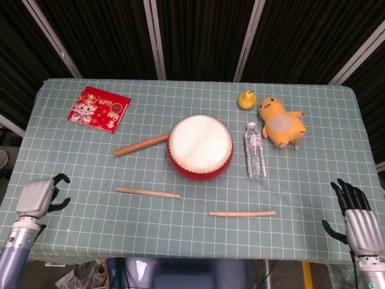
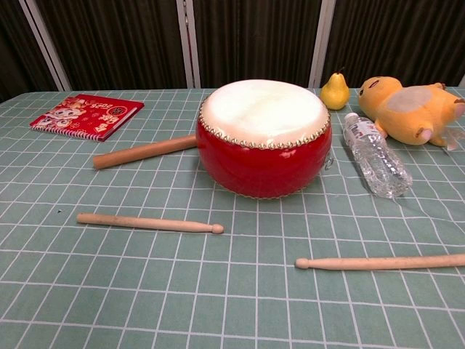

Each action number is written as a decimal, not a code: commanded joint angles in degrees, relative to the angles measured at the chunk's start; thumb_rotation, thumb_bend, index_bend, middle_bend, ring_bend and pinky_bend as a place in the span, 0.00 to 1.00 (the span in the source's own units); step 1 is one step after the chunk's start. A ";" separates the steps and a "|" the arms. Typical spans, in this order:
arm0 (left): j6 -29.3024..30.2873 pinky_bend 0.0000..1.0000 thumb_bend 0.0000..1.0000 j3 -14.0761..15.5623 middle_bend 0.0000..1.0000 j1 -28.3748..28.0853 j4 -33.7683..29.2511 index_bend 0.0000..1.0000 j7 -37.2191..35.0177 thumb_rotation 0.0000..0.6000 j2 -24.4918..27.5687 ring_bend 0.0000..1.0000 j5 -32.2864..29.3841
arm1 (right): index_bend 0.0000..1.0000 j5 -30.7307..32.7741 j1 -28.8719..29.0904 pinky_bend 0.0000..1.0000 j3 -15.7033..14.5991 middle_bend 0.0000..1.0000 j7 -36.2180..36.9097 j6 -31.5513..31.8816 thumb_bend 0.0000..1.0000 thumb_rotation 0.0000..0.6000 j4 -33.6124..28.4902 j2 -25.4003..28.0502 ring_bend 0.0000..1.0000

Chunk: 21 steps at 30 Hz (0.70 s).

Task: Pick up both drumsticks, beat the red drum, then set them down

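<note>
The red drum [image 1: 200, 146] [image 2: 263, 137] with a pale skin stands mid-table. One thin drumstick [image 1: 148, 192] [image 2: 149, 222] lies in front of it to the left, the other drumstick [image 1: 242, 213] [image 2: 381, 262] to the front right. My left hand [image 1: 38, 197] hovers over the table's near-left corner, fingers apart and holding nothing, well left of the left stick. My right hand [image 1: 356, 220] stays off the near-right table edge, fingers spread and empty. Neither hand shows in the chest view.
A thicker wooden dowel [image 1: 141, 145] lies left of the drum. A red booklet [image 1: 98, 109] sits at the back left. A water bottle [image 1: 255, 150], a yellow plush toy [image 1: 281, 123] and a yellow pear [image 1: 246, 99] lie to the drum's right.
</note>
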 commanded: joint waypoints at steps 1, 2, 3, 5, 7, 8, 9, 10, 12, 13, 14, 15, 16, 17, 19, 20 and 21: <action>-4.01 1.00 0.25 -2.68 1.00 -5.28 -0.86 0.50 7.24 1.00 -4.59 1.00 -6.67 | 0.00 0.00 0.00 0.07 0.00 0.00 0.14 -0.01 0.30 1.00 0.01 0.02 0.00; -4.73 1.00 0.25 -2.90 1.00 -6.78 -0.58 0.50 9.65 1.00 -6.03 1.00 -8.03 | 0.00 0.02 0.00 0.07 0.00 0.00 0.28 -0.01 0.30 1.00 0.00 0.04 0.00; -4.92 1.00 0.25 -3.05 1.00 -7.60 -0.35 0.51 11.08 1.00 -6.95 1.00 -9.02 | 0.00 0.08 -0.02 0.07 0.01 0.00 0.40 -0.02 0.30 1.00 0.01 0.06 0.00; -5.22 1.00 0.25 -3.29 1.00 -9.72 0.28 0.51 14.79 1.00 -9.67 1.00 -11.92 | 0.00 0.21 0.00 0.07 0.06 0.00 0.65 -0.10 0.30 1.00 -0.01 0.12 0.00; -5.29 1.00 0.25 -3.20 1.00 -11.62 1.11 0.51 18.14 1.00 -12.24 1.00 -14.36 | 0.00 0.27 0.01 0.07 0.05 0.00 0.83 -0.18 0.30 1.00 -0.03 0.12 0.00; -5.21 1.00 0.25 -3.14 1.00 -12.46 1.61 0.51 19.60 1.00 -13.43 1.00 -15.48 | 0.00 0.27 0.02 0.07 0.04 0.00 0.90 -0.20 0.30 1.00 -0.06 0.16 0.00; -5.10 1.00 0.25 -3.11 1.00 -12.95 1.91 0.50 20.44 1.00 -14.13 1.00 -16.15 | 0.00 0.25 0.00 0.07 0.02 0.00 0.96 -0.20 0.30 1.00 -0.08 0.18 0.00; -5.00 1.00 0.25 -3.03 1.00 -13.73 2.44 0.50 21.65 1.00 -15.27 1.00 -17.00 | 0.00 0.21 0.01 0.07 -0.01 0.00 1.05 -0.21 0.30 1.00 -0.08 0.19 0.00; -4.80 1.00 0.25 -2.97 1.00 -15.13 3.53 0.49 23.58 1.00 -17.32 1.00 -18.64 | 0.00 0.02 0.00 0.07 0.00 0.00 1.31 -0.05 0.30 1.00 -0.06 0.21 0.00; -4.90 1.00 0.25 -2.89 1.00 -15.64 3.91 0.49 24.30 1.00 -17.96 1.00 -19.22 | 0.00 0.01 0.00 0.07 0.01 0.00 1.36 -0.03 0.30 1.00 -0.05 0.23 0.00; -4.80 1.00 0.25 -2.83 1.00 -16.30 4.40 0.49 25.30 1.00 -18.76 1.00 -20.06 | 0.00 0.00 0.02 0.07 -0.02 0.00 1.45 -0.10 0.30 1.00 -0.06 0.21 0.00; -4.72 1.00 0.25 -2.77 1.00 -16.96 4.85 0.49 26.20 1.00 -19.64 1.00 -20.86 | 0.00 0.06 0.04 0.07 0.01 0.00 1.53 -0.14 0.30 1.00 -0.05 0.24 0.00; -4.56 1.00 0.25 -2.78 1.00 -17.47 5.19 0.49 26.79 1.00 -20.42 1.00 -21.61 | 0.00 0.07 0.10 0.07 0.05 0.00 1.55 -0.20 0.30 1.00 -0.12 0.28 0.00; -4.54 1.00 0.26 -2.68 1.00 -18.03 5.59 0.49 27.44 1.00 -21.20 1.00 -22.24 | 0.00 0.08 0.10 0.07 0.01 0.00 1.55 -0.26 0.30 1.00 -0.20 0.27 0.00; -4.35 1.00 0.27 -2.46 1.00 -18.83 6.31 0.49 28.39 1.00 -22.28 1.00 -22.95 | 0.00 0.12 0.08 0.07 -0.01 0.00 1.66 -0.30 0.30 1.00 -0.19 0.25 0.00; -4.28 1.00 0.28 -2.33 1.00 -19.55 7.09 0.49 28.92 1.00 -23.41 1.00 -23.57 | 0.00 0.07 0.09 0.07 0.01 0.00 1.81 -0.23 0.30 1.00 -0.19 0.26 0.00; -4.48 1.00 0.29 -2.36 1.00 -20.08 7.94 0.49 29.15 1.00 -24.53 1.00 -24.30 | 0.00 0.03 0.06 0.07 0.01 0.00 1.93 -0.16 0.30 1.00 -0.23 0.24 0.00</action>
